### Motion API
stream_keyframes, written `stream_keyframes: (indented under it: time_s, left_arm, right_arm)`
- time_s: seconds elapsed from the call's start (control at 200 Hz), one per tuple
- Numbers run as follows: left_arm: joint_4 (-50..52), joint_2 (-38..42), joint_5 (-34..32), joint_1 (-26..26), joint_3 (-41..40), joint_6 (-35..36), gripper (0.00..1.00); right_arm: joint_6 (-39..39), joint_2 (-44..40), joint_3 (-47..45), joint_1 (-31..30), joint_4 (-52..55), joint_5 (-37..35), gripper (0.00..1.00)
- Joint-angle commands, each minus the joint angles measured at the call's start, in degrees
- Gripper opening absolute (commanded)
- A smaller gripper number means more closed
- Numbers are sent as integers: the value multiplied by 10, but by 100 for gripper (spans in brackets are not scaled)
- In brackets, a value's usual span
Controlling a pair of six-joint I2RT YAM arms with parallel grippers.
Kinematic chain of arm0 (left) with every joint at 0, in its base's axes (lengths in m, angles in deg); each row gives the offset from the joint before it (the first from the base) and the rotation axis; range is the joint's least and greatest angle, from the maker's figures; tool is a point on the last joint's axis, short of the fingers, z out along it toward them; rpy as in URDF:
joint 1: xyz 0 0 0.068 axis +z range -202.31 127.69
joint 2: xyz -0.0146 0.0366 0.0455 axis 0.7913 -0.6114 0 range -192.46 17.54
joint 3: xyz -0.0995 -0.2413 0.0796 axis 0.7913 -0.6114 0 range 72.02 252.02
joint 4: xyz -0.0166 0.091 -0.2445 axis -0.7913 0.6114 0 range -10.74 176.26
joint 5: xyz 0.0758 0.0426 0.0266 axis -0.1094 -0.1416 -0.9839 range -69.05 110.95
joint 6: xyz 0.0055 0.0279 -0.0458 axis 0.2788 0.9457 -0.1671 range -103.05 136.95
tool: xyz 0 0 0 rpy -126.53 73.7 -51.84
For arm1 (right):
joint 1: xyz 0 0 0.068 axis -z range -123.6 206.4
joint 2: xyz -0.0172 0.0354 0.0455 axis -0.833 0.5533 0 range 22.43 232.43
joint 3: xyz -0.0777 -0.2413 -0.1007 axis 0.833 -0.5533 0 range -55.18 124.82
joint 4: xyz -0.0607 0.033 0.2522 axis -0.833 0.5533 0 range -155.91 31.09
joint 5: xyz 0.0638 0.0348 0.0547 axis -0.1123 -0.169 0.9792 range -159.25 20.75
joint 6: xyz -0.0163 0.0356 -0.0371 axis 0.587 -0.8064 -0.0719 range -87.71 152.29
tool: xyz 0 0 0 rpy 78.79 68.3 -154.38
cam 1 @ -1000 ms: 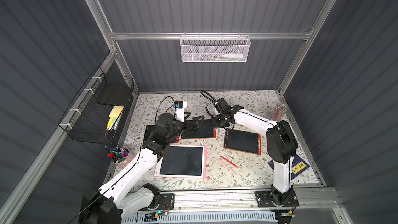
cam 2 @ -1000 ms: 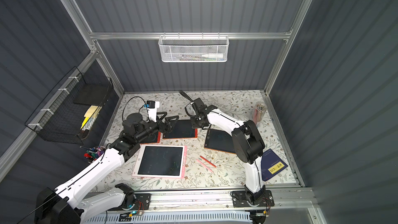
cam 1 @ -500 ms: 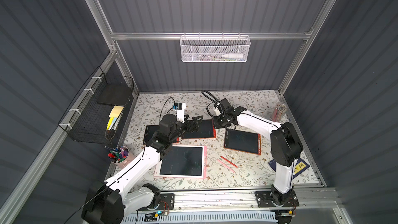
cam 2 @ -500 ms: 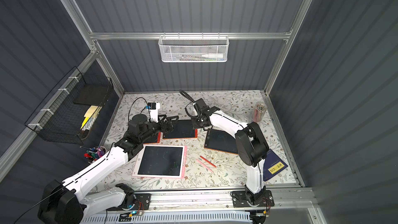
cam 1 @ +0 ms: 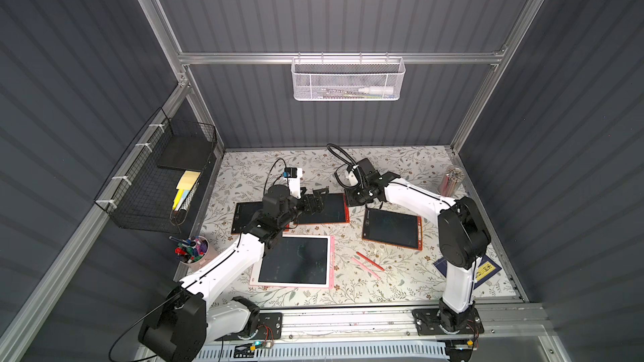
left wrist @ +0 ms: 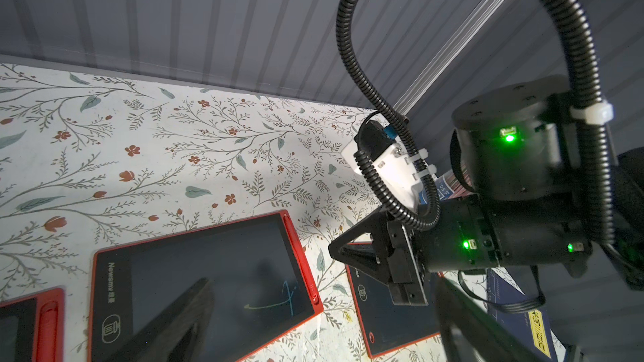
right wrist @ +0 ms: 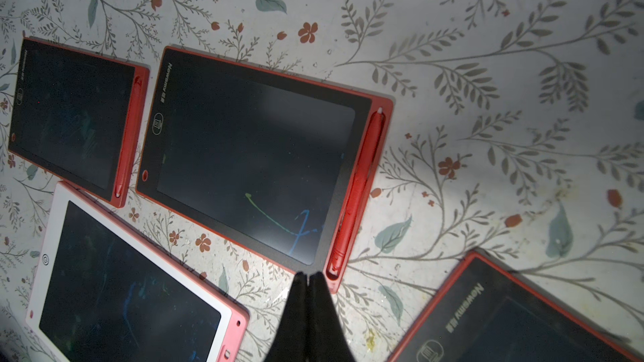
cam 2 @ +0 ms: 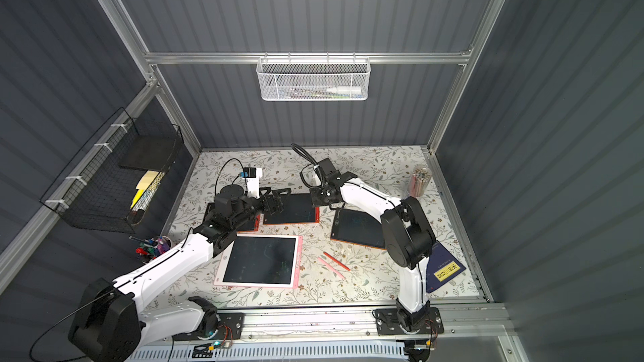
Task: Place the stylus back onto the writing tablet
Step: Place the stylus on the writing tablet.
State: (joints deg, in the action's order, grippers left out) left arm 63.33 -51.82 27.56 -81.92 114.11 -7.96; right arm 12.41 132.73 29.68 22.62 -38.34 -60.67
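A red stylus [right wrist: 359,182] lies in the side slot of the middle red writing tablet [right wrist: 251,154], which also shows in both top views [cam 1: 326,208] [cam 2: 292,208]. My right gripper [right wrist: 308,275] is shut with nothing in it. Its tips hover just off that tablet's corner, beside the stylus's end. In the left wrist view the same stylus [left wrist: 299,255] sits in the slot with the right gripper [left wrist: 331,247] close by. My left gripper [cam 1: 319,198] stands open over the tablet's other side, its fingers [left wrist: 181,318] wide apart and empty.
A loose red stylus [cam 1: 370,261] and a pink one [cam 1: 364,269] lie on the floral table. Other tablets surround them: pink-framed [cam 1: 294,261], right red [cam 1: 392,228], left red [cam 1: 244,217]. A pen cup [cam 1: 193,248], pencil jar [cam 1: 451,181] and blue booklet [cam 1: 486,269] stand at the edges.
My right gripper's jaws have closed the last bit and stand just off the middle tablet. The left arm has shifted a little, its gripper still open over that tablet.
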Motion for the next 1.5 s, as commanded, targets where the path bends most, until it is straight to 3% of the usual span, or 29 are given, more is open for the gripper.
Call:
stream_keyframes:
  time_s: [0.0,0.37,0.58,1.146,1.496]
  left_arm:
    - [-21,-8,6,-2,-5,1,99]
    - [-56,13,3,-2,-36,-11,99]
    - [-63,24,-22,-2,-67,-34,99]
    - [-131,-59,-31,-2,-108,-58,99]
    - [-114,-84,-35,-2,-106,-35,99]
  right_arm:
    - [19,11,3,13,-1,26,5]
    - [21,48,52,16,31,36,0]
    - [5,70,60,17,36,5,0]
    - [2,133,114,19,56,-27,0]
    - [9,138,122,20,58,-31,0]
